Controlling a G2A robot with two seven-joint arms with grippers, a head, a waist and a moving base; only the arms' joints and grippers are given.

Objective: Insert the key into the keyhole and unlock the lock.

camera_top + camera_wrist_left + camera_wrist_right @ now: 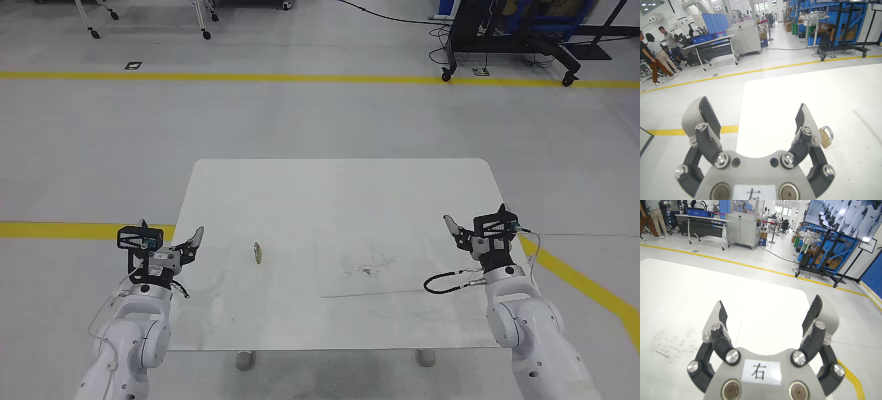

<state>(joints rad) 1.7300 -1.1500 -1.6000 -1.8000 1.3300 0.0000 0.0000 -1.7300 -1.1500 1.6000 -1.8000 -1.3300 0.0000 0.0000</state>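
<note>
- The left gripper (pixel 753 106) hangs over the table's left edge, its ribbed pads spread wide with nothing between them.
- The padlock (pixel 825 137) lies on its side just beyond that gripper's inner finger: brass body, steel shackle closed. Its keyhole cannot be made out.
- Further right, among grey scuff marks (pixel 670 340), lies a thin metal sliver (pixel 661 353). It may be the key, but it is too small to tell.
- The right gripper (pixel 768 302) hovers near the table's right edge, also wide apart and empty.
- Nothing is gripped yet, so the job looks to be at its start, with fetching the key first. A flat, thin piece wants the pads brought right down to the tabletop and closed on its head end, leaving the blade free. The left gripper is the nearer one to steady the lock body, and it would help to turn the keyhole toward the other arm before any push.
- The table (pixel 791 94) is smooth white and gives little friction, so the lock may skate if nudged.
- Around it: pale floor with a yellow line (pixel 300 77), blue shelving (pixel 829 11), and a large screen on a stand (pixel 840 217).
</note>
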